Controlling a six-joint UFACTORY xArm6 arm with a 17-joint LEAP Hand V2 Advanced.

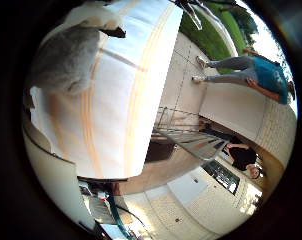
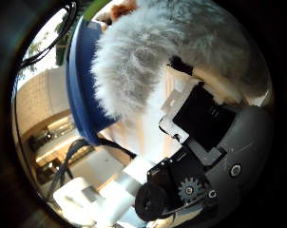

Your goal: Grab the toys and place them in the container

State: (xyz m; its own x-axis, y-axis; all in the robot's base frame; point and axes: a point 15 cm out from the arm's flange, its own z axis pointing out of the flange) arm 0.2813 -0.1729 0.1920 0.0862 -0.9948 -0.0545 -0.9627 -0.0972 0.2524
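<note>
A fluffy grey and white plush toy point(image 2: 158, 52) fills much of the right thumb side palm view, close to the palm. My right hand point(image 2: 196, 128) has its white and black fingers curled against the toy's fur. The toy hangs beside the rim of a blue container point(image 2: 82, 90). In the right little finger side palm view, grey fur point(image 1: 69, 55) shows over a white cloth with orange stripes point(image 1: 121, 90); I cannot tell whether it is the same toy.
The striped cloth covers a table whose edge drops to a paved floor point(image 1: 176, 70). A metal rack point(image 1: 186, 135) stands beside the table. White links of my own arm point(image 2: 82, 195) lie below the blue container.
</note>
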